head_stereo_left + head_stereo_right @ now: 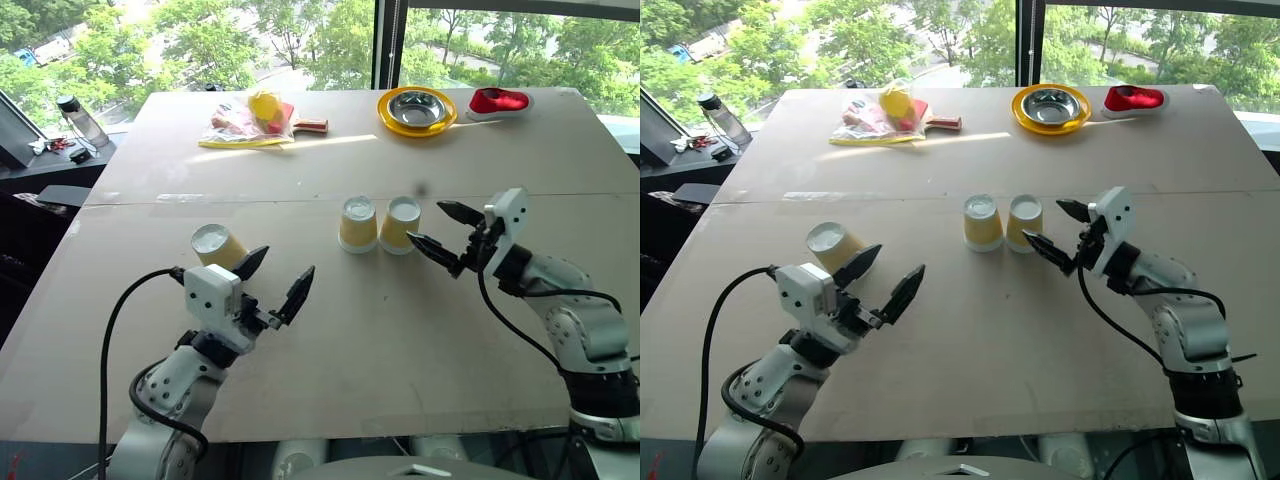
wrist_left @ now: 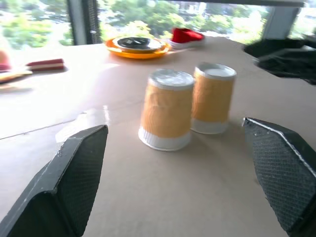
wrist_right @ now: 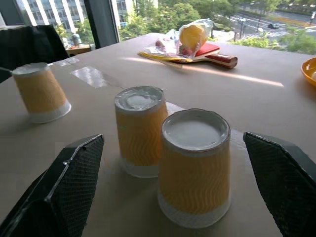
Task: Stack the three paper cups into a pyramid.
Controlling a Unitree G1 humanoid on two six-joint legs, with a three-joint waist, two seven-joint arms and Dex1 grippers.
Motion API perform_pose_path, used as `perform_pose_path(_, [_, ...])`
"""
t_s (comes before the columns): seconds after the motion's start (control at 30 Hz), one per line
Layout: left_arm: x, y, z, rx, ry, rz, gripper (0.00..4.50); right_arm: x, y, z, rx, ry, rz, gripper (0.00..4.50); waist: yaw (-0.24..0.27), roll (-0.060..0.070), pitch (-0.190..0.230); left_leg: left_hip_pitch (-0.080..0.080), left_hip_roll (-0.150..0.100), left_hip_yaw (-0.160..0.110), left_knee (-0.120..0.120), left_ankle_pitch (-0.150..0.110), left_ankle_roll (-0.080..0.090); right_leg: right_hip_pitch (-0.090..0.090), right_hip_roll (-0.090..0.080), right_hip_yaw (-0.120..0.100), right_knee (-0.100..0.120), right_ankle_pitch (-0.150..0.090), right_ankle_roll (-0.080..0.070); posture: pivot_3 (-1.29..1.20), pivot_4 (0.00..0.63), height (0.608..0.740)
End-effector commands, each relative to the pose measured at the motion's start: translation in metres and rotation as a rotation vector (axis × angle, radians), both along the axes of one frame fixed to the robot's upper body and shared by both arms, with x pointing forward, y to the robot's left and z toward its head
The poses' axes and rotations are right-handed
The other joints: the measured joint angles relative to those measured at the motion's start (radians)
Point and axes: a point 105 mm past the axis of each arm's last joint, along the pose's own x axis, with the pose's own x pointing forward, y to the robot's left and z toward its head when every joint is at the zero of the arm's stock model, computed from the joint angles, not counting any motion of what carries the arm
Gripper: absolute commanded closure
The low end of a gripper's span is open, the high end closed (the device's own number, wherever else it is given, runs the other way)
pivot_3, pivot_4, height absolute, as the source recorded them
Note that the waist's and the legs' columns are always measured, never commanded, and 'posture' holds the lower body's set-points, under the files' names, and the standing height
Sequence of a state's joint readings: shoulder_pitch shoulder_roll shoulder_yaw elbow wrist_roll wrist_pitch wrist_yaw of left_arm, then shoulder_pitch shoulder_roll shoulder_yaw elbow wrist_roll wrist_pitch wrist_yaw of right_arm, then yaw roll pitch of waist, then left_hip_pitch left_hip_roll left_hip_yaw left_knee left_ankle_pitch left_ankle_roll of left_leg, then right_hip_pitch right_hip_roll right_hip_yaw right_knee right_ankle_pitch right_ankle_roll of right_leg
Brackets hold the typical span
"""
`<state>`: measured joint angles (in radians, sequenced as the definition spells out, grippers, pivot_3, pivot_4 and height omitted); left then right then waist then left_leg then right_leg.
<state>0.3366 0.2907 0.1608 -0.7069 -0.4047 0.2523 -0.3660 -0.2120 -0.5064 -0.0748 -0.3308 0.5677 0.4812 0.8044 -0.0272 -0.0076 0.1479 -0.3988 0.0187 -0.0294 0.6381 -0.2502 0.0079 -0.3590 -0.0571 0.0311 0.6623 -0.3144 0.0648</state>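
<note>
Two paper cups [image 1: 358, 224] [image 1: 402, 224] stand mouth down, side by side and touching, in the middle of the table [image 1: 330, 340]. The third paper cup [image 1: 218, 246] stands mouth down on its own at the left. No cup rests on another. My left gripper [image 1: 279, 278] is open with nothing in it, just in front and to the right of the third cup. Its fingers [image 2: 79, 168] point towards the pair. My right gripper [image 1: 427, 224] is open and empty, close beside the right-hand cup [image 3: 194, 165] without touching it.
At the far edge of the table lie a yellow-rimmed metal bowl [image 1: 417, 110], a red object [image 1: 499, 101], and a plastic bag with a paddle [image 1: 255, 120]. A bottle [image 1: 82, 120] stands off the table at the far left.
</note>
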Motion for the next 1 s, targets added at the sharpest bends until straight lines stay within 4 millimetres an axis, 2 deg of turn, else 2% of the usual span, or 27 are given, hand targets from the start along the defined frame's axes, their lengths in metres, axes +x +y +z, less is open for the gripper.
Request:
perform_pose_path(0.03, [-0.003, 0.029, 0.008, 0.087, -0.068, 0.240, 0.00, -0.041, -0.006, 0.015, 0.024, -0.077, 0.212, 0.03, 0.008, 0.000, 0.000, 0.000, 0.000, 0.000, 0.000, 0.000, 0.000, 0.000, 0.000, 0.000, 0.000, 0.000, 0.000, 0.00, 0.150, 0.740])
perform_pose_path(0.2, [0.001, 0.049, 0.007, 0.128, -0.091, 0.405, 0.00, -0.061, -0.013, 0.008, 0.019, -0.119, 0.290, 0.03, 0.015, -0.003, 0.001, 0.002, -0.001, 0.000, 0.001, 0.000, 0.000, 0.002, 0.001, -0.001, 0.000, 0.000, 0.000, 0.00, 0.150, 0.740])
perform_pose_path(0.27, [0.005, 0.058, 0.006, 0.136, -0.094, 0.460, 0.00, -0.061, -0.014, 0.010, 0.044, -0.149, 0.289, 0.03, 0.015, -0.004, 0.001, 0.002, -0.001, -0.001, 0.003, 0.000, 0.000, 0.004, 0.002, -0.002, 0.000, 0.000, 0.000, 0.00, 0.150, 0.740])
perform_pose_path(0.43, [0.018, 0.065, 0.009, 0.164, -0.123, 0.477, 0.00, -0.058, -0.015, 0.016, 0.049, -0.173, 0.264, 0.03, 0.017, -0.004, 0.002, 0.002, -0.001, -0.002, 0.005, 0.000, 0.000, 0.005, 0.002, -0.003, 0.000, 0.000, 0.000, 0.00, 0.150, 0.740])
perform_pose_path(0.73, [0.041, 0.073, -0.006, 0.144, -0.070, 0.459, 0.00, -0.061, -0.014, 0.017, 0.047, -0.173, 0.254, 0.03, 0.018, -0.004, 0.002, 0.002, -0.001, -0.004, 0.005, 0.000, 0.000, 0.005, 0.002, -0.004, 0.000, 0.000, 0.000, 0.00, 0.150, 0.740])
perform_pose_path(1.0, [0.062, 0.068, -0.006, 0.156, -0.068, 0.398, 0.00, -0.064, -0.009, 0.013, 0.058, -0.167, 0.245, 0.03, 0.018, -0.005, 0.002, 0.002, -0.001, -0.004, 0.005, 0.000, 0.000, 0.005, 0.002, -0.005, 0.000, 0.000, 0.000, 0.00, 0.150, 0.740])
